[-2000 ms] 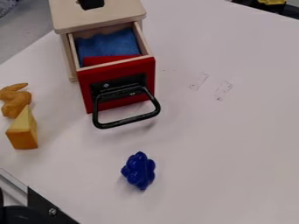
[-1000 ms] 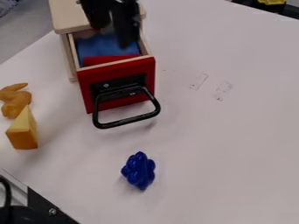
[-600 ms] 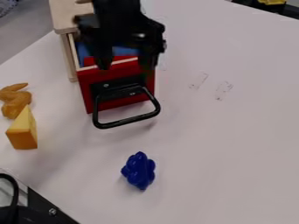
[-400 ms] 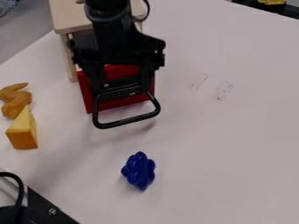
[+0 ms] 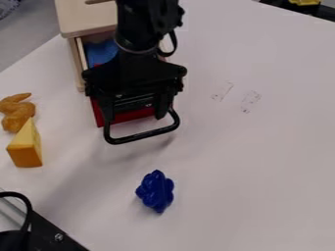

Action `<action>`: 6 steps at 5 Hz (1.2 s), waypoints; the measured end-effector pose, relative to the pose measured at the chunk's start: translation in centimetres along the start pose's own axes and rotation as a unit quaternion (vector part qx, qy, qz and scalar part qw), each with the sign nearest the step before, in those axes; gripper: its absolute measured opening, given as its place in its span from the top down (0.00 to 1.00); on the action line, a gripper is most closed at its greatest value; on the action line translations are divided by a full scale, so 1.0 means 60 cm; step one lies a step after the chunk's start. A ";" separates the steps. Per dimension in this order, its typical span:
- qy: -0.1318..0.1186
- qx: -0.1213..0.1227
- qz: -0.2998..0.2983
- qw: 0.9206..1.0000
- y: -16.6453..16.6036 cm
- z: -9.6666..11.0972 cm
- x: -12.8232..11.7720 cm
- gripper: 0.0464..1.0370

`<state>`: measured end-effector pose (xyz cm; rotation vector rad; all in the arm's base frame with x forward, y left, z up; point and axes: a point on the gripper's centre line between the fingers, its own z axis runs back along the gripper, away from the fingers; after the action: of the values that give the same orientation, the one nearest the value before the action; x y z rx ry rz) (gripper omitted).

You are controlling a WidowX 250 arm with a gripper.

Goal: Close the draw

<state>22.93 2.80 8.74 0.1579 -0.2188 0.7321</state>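
Note:
In front of the drawer's red face, my gripper (image 5: 134, 115) hangs open, its two fingers spread to the left and right with nothing seen between them but the red front and the black handle's mount. Pulled out from the wooden cabinet (image 5: 87, 18), the drawer (image 5: 134, 115) stands open with blue cloth inside at its left. The black handle (image 5: 145, 135) sticks out below and in front of the fingers; whether they touch it I cannot tell. Much of the drawer's front and right side is hidden behind the gripper.
A blue lumpy toy (image 5: 155, 191) lies on the white table (image 5: 262, 162), below the handle. At the left edge are a yellow wedge (image 5: 26, 149) and an orange-brown animal figure (image 5: 16, 112). A metal rail with a black bracket (image 5: 52, 233) occupies the lower left corner.
My gripper has come in from the top edge and moved down over the open drawer to its front. The drawer and the toys have stayed put.

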 end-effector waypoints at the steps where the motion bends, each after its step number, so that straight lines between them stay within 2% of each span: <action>1: 0.003 0.007 0.004 1.000 -0.014 -0.016 0.014 0.04; 3: 0.003 0.008 0.020 1.000 -0.040 -0.038 0.050 0.04; 5: -0.011 0.011 0.058 0.998 -0.037 -0.044 0.091 0.04; 6: -0.004 0.017 0.058 0.998 -0.045 -0.059 0.101 0.04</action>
<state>29.63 5.46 6.65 0.1822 -0.2241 0.8519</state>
